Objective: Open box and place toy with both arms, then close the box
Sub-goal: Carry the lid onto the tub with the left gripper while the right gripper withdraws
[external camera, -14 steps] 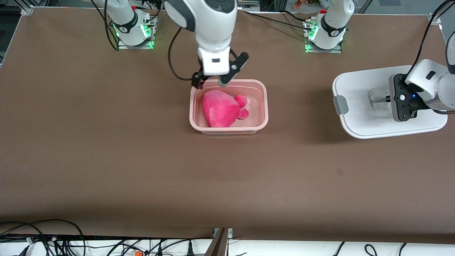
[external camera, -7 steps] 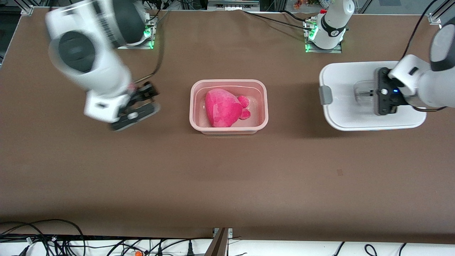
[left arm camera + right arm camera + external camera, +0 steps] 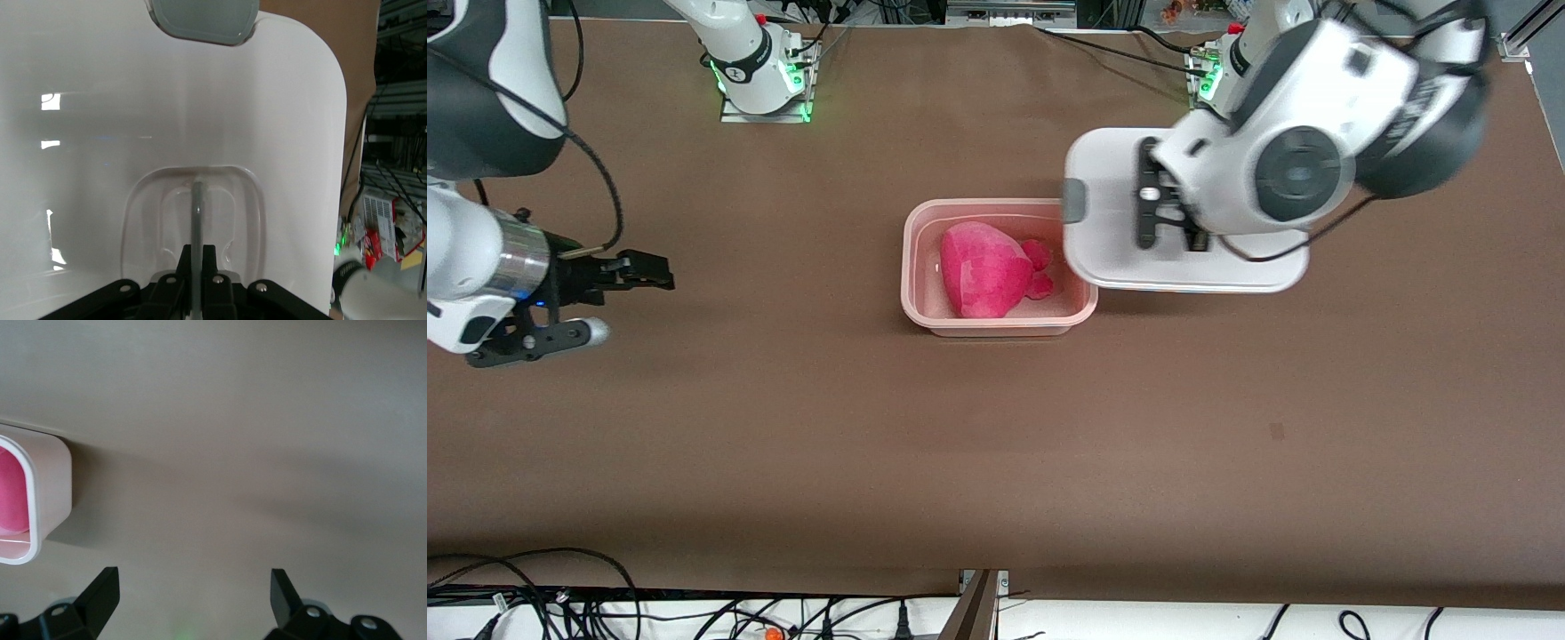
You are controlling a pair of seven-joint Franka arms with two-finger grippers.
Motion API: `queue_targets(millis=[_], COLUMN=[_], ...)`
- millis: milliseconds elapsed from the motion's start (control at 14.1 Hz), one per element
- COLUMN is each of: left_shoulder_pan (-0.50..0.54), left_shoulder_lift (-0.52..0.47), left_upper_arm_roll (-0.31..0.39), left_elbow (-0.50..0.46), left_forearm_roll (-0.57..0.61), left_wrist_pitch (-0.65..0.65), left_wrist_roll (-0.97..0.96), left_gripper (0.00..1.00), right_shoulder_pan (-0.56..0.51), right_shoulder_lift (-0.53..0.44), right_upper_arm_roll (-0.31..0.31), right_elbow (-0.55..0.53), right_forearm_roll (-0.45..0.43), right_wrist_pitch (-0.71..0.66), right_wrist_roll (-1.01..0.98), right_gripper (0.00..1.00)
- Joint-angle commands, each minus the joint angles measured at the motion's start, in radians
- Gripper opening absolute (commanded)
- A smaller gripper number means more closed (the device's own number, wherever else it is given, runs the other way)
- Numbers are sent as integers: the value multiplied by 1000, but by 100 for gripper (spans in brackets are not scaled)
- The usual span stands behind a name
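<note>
Surface: a table covered in matte brown sheeting, flat and unmarked apart from one small darker patch nearer the front camera. Both arm bases stand on metal plates with green lights along the farther edge. Black cables lie tangled on a pale floor under the table's nearest edge.

The box sits at mid-table, uncovered: a rounded-rectangular tub of translucent pale pink plastic with a thick smooth rim. The toy lies inside it, a hot-pink plush lump with a fuzzy nap and small rounded knobs toward the left arm's end; its face cannot be made out.

The lid is white, glossy, flat and round-cornered, with a grey clip on its short edge and a recessed centre well crossed by a thin bar handle. It is held in the air, its clip edge overlapping the box's rim at the left arm's end.

Left gripper: fingers clamped together on the lid's handle.

Right gripper: jaws wide apart, holding nothing, over bare table toward the right arm's end, well apart from the box.
</note>
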State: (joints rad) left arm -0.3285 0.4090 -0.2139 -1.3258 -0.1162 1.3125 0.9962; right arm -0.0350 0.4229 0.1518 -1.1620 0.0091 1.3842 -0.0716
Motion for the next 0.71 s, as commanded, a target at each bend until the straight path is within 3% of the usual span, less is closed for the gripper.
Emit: queue_targets(millis=[0,142,354,638], left_shoulder_pan=[-81,-153,-233,-277], left_shoulder_lift=[97,135,206,272], left_upper_arm_roll=[13,13,14,22], left_elbow=[68,68,76,74], left_forearm_roll=[-63,-66,-62,-54], left_wrist_pitch=[89,209,370,470], left_wrist_roll=[-108,-122,-188,-199], left_gripper=[0,0,0,0], right_shoulder_pan=[-22,1,3,1], right_shoulder_lift=[-67,-114,-225,-306], right_upper_arm_roll=[-24,-87,-92,-187], right_elbow=[-7,-36,-183,-209], right_forearm_roll=[15,9,-47,-78], right_wrist_pitch=[-31,-33,-21,-24], right_wrist_roll=[19,21,19,10], right_gripper=[100,100,100,100])
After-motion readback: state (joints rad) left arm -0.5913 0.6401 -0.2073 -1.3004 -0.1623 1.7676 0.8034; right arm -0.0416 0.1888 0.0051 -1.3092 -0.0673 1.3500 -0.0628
